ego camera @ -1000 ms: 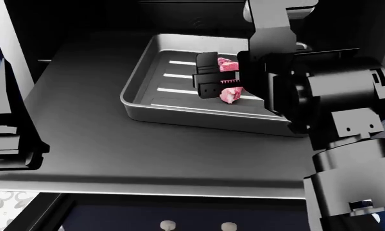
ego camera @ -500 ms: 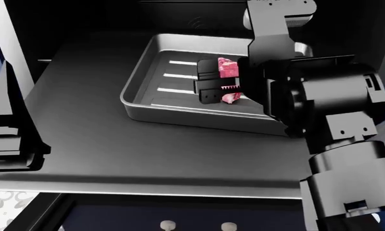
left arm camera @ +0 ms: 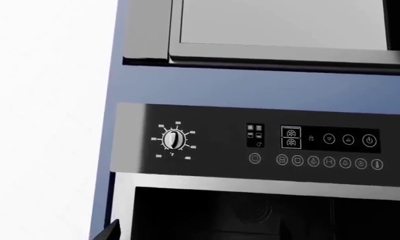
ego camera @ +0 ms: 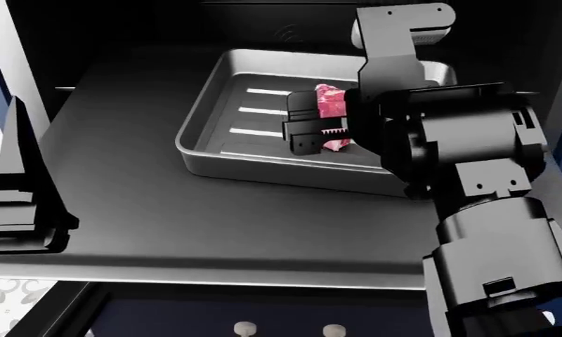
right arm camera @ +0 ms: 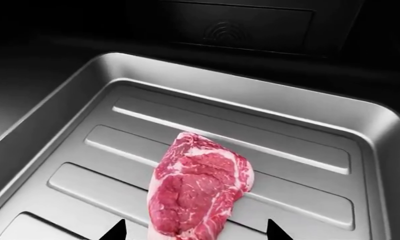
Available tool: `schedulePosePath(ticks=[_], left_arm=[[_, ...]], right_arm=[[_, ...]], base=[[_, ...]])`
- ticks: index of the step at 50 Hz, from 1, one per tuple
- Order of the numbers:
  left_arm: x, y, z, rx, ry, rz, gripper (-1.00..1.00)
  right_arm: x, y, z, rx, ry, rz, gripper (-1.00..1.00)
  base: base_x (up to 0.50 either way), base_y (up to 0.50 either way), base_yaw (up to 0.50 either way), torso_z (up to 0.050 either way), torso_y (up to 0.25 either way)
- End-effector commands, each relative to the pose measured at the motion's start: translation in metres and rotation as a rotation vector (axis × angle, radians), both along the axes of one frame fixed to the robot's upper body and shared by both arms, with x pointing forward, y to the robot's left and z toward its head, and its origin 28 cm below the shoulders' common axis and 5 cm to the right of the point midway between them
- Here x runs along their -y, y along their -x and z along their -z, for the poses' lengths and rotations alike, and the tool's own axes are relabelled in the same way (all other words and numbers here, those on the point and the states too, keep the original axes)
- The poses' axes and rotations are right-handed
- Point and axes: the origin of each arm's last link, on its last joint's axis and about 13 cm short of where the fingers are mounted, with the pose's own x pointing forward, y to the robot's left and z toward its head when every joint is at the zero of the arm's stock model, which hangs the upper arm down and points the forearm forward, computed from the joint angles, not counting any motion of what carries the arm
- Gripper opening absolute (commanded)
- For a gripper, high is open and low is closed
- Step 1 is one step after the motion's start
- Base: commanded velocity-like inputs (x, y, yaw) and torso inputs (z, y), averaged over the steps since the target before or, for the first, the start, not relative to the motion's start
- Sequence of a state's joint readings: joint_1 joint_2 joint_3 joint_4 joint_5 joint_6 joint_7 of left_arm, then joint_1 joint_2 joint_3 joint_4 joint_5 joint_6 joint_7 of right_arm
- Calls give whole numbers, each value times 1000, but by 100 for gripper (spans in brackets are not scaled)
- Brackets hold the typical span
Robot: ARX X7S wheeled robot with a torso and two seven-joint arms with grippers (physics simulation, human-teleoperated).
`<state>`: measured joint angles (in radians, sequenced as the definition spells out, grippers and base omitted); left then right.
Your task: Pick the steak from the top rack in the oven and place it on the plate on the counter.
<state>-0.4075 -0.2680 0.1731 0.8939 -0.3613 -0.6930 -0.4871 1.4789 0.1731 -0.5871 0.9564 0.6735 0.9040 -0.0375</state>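
At the left, the left hand hangs by the oven front, its opening untellable. In the grey tray, the right hand has come slightly down, fingers open either side of the steak, not yet clamped: grasp looks imminent.

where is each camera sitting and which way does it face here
Head view: on the head, looking down into the oven at the tray; right gripper and arm show.
Left wrist view: faces the oven's control panel; no gripper visible.
Right wrist view: looks along its fingertips at the steak.
Head and right wrist share steak and tray.
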Motion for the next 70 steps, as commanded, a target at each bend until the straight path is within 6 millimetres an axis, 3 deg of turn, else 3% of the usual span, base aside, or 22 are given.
schedulePosePath(ticks=[1, 70], left_arm=[[0, -2, 4, -2, 2, 7, 100], [4, -6, 9, -15, -5, 19, 100]], right_arm=[[-2, -4, 2, -12, 11, -1, 100], [-1, -11, 14, -34, 0, 1, 100]], base=[[0, 0, 0, 0, 0], [0, 0, 0, 0, 0]])
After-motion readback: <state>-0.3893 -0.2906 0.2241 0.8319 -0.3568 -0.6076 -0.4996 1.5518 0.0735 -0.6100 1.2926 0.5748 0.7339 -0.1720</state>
